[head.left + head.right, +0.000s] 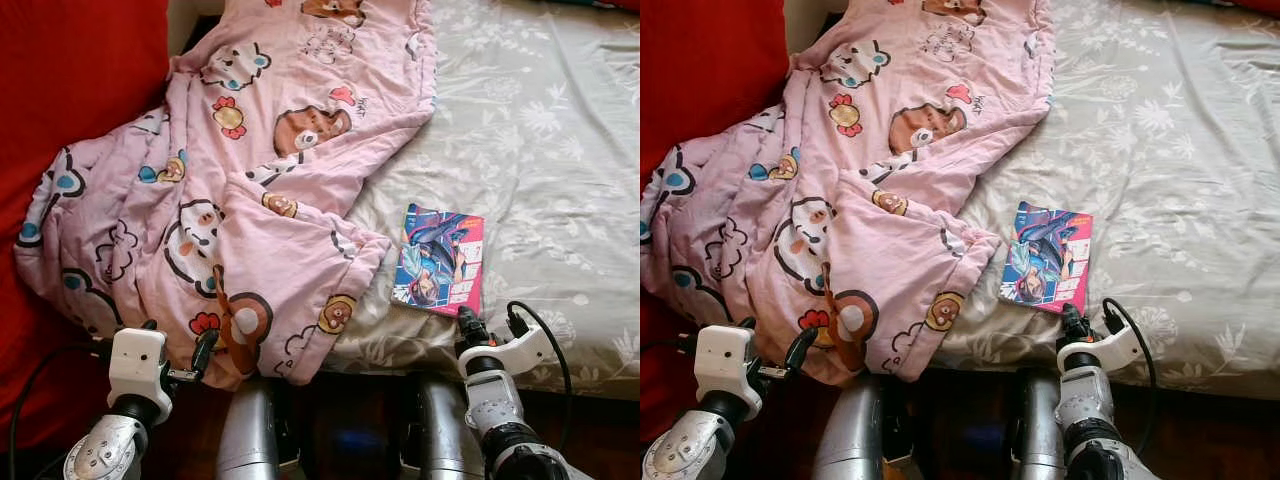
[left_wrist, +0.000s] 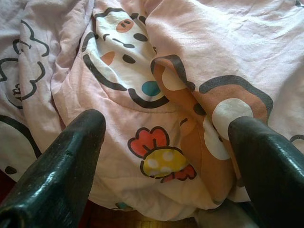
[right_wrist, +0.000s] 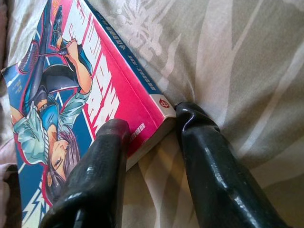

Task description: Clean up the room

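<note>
A comic book (image 1: 438,258) with a pink and blue cover lies flat near the front edge of the bed. My right gripper (image 1: 470,325) is at its near right corner. In the right wrist view the gripper (image 3: 152,118) is shut on that corner of the comic book (image 3: 71,95), one finger over the cover and the other against the spine edge and the sheet. A crumpled pink cartoon blanket (image 1: 250,180) covers the bed's left part and hangs over the front edge. My left gripper (image 1: 178,345) is open just before that hanging edge of the blanket (image 2: 190,57), not touching it.
The bed's grey flowered sheet (image 1: 540,130) lies bare to the right of the blanket. A red fabric surface (image 1: 70,60) stands along the left side. Dark floor (image 1: 350,400) shows below the bed's front edge between my arms.
</note>
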{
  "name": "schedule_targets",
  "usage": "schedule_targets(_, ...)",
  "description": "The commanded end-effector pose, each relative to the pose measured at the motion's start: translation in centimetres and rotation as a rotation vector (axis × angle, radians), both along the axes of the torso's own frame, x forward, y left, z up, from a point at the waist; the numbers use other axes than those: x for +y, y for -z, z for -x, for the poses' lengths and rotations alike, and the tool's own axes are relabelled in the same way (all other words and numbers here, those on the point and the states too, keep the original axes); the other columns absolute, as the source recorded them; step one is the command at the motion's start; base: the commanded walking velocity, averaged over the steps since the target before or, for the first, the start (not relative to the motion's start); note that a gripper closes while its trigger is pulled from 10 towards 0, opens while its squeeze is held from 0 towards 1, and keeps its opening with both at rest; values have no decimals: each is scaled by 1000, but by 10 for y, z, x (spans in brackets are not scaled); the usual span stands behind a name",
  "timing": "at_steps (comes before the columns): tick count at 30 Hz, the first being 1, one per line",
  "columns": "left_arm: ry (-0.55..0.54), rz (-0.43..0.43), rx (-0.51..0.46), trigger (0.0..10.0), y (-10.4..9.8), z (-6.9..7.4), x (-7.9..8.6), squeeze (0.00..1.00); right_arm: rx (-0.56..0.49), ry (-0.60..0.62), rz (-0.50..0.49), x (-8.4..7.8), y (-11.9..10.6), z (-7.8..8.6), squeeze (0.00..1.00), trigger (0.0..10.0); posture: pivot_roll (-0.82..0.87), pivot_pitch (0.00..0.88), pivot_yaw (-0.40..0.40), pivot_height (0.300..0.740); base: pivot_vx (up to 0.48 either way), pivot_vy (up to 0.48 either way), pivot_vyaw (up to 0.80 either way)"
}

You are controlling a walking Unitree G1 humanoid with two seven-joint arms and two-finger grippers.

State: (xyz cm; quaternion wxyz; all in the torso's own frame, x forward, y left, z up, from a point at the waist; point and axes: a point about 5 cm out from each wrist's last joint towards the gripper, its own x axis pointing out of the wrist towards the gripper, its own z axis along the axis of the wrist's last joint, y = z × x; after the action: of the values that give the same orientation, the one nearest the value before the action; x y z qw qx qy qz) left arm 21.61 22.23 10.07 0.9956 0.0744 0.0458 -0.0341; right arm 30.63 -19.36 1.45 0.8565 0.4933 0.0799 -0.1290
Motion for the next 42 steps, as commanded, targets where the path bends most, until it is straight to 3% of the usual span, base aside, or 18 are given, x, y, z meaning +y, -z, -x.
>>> schedule_targets(1,-13,-15,23,10000,3,5,5,0,67,-43,-81,19,16,10,0,10000,204,304,97,591,0,0,0)
schedule_targets(9,-10,-24,18,10000,0,5,3,0,57,-30,-157,19,18,12,0,10000,230,309,99,591,0,0,0)
schedule_targets(15,-15,-35,20,10000,0,7,7,0,-37,-59,-173,25,5,1,0,10000,237,314,99,591,0,0,0)
schedule_targets(23,-3,-48,20,10000,0,7,4,0,-42,-32,-174,20,3,-1,0,10000,246,303,98,591,0,0,0)
schedule_targets(24,2,-51,20,10000,0,6,4,0,-49,-40,-169,20,2,-2,0,0,247,307,100,591,0,0,0)
schedule_targets(35,6,-60,26,10000,3,6,3,0,-33,-57,-154,26,12,8,0,0,236,289,101,591,0,0,0)
schedule_targets(42,7,-58,27,10000,4,3,1,0,-87,-79,-134,31,9,8,0,0,216,282,97,591,0,0,0)
